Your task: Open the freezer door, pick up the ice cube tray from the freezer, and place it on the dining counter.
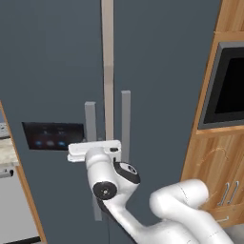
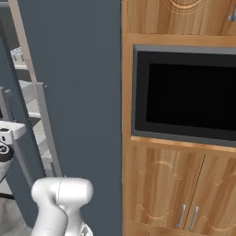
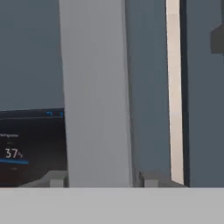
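Grey and upright, the long handle of the freezer door is standing straight ahead of the pincer, running top to bottom between the two finger tips, which are sitting one on each side of the bar and close against it; the pincer is at a middling width that looks like a clasp around the handle, though whether the pads are truly pressing the bar cannot be told. In the left base view the pincer is reaching in level, crosswise to the handle, so the handle's long axis is lying square to the line between the fingers. To the pincer's left the black display panel with its blue lights is glowing on the same door; to its right a pale strip of gap is showing between this door and the plain door, so the door looks already swung ajar. As a judgement, the coming move is a pull back toward the robot, swinging the door about its far-left hinge. From the right base view, light shelves of the freezer are peeking through the opening; the ice cube tray is presumably lying somewhere behind the door, beyond the pincer, and what the shelves are holding cannot be made out.
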Controlling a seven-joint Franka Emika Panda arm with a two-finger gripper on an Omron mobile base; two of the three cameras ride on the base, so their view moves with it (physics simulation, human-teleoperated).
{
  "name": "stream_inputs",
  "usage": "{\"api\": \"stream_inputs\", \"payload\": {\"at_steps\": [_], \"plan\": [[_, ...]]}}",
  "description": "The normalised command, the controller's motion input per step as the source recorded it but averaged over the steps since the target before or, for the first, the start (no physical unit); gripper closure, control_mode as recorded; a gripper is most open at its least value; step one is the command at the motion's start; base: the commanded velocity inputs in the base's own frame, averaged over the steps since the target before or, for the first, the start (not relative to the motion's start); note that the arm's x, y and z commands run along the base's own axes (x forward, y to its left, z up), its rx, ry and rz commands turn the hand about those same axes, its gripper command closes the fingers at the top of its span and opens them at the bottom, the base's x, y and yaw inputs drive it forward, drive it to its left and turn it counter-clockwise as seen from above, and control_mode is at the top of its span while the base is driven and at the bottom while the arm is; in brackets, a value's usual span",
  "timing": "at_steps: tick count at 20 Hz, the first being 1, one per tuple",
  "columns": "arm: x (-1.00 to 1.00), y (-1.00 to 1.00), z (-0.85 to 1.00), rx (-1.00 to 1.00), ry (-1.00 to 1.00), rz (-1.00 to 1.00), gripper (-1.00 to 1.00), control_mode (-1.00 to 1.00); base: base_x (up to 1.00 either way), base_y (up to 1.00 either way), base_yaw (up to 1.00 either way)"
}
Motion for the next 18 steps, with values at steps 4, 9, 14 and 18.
{"api": "stream_inputs", "payload": {"at_steps": [4, 9, 14, 18], "plan": [[-0.92, 0.55, -0.03, -0.1, 0.0, 0.11, 1.0, -1.0, 0.0, 0.0, 0.0], [-0.62, 0.71, -0.03, -0.09, 0.0, 0.13, 1.0, -1.0, 0.0, 0.0, 0.0], [-0.43, 0.76, -0.08, -0.08, 0.03, 0.1, 1.0, -1.0, 0.0, 0.0, 0.0], [-0.38, 0.78, -0.11, -0.07, 0.06, 0.11, 1.0, -1.0, 0.0, 0.0, 0.0]]}}
